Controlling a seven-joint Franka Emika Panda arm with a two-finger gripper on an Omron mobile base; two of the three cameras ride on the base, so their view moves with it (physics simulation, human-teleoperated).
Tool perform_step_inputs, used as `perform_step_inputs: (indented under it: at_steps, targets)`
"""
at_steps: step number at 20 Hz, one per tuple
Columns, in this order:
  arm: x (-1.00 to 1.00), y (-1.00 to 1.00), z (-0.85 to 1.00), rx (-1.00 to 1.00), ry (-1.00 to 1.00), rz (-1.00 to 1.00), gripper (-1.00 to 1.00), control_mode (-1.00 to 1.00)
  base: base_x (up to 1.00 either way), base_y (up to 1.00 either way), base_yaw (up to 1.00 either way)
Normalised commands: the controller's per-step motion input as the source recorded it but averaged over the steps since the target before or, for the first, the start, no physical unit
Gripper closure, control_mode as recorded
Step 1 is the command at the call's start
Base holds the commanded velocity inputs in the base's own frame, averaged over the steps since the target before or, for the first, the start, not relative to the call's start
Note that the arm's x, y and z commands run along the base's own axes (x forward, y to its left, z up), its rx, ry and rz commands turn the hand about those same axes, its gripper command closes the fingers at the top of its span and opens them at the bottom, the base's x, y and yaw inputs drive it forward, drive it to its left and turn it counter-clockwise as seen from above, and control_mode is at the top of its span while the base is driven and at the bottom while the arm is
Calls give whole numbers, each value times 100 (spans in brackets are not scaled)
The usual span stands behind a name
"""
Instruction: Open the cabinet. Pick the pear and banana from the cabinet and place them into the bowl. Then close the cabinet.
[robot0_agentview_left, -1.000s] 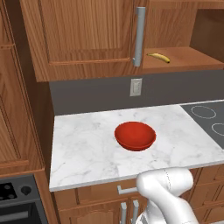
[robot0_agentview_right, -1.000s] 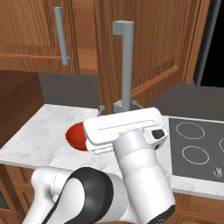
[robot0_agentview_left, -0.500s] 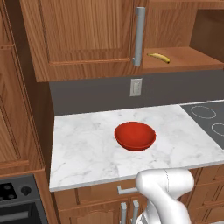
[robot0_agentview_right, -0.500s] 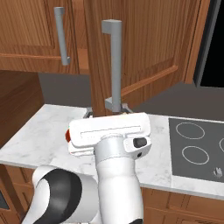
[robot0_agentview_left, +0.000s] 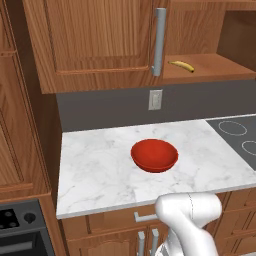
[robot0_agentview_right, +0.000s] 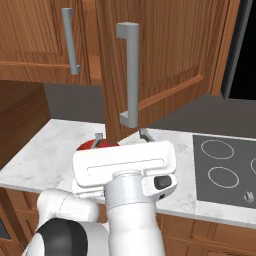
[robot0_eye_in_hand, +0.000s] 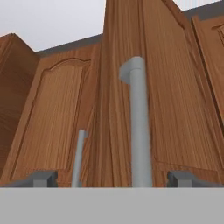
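Note:
The cabinet (robot0_agentview_left: 100, 45) has its left door closed, and its right door (robot0_agentview_right: 165, 55) stands swung out toward me. The banana (robot0_agentview_left: 181, 65) lies on the exposed shelf. No pear is visible; it is hidden. The red bowl (robot0_agentview_left: 154, 155) sits mid-counter, and its rim (robot0_agentview_right: 86, 145) peeks out from behind my hand. My gripper (robot0_agentview_right: 122, 137) is open just below the lower end of the open door's grey bar handle (robot0_agentview_right: 129, 75). In the hand view that handle (robot0_eye_in_hand: 140, 127) rises between the spread fingertips (robot0_eye_in_hand: 41, 178), and nothing is held.
The white marble counter (robot0_agentview_left: 95, 170) carries the bowl. A dark cooktop (robot0_agentview_right: 225, 165) lies to the right. The closed door's handle (robot0_agentview_right: 70, 40) hangs at the left. A wall outlet (robot0_agentview_left: 155, 99) is under the cabinet. An oven (robot0_agentview_left: 20, 225) and low cabinets stand below.
The hand has levelled out and moved left and slightly down. The open door's handle now appears further left in the right base view. The bowl and banana have not moved.

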Motion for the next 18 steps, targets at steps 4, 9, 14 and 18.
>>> perform_step_inputs:
  at_steps: [4, 9, 14, 18]
  targets:
    - [-100, 72, 0, -2, -14, -11, -100, -100, 0, 0, 0]
    - [-77, 100, -5, 0, -17, -23, -100, -100, 0, 0, 0]
    - [-42, 100, -8, 1, -22, -38, -100, -100, 0, 0, 0]
    - [2, 100, -6, 0, -5, -45, -100, -100, 0, 0, 0]
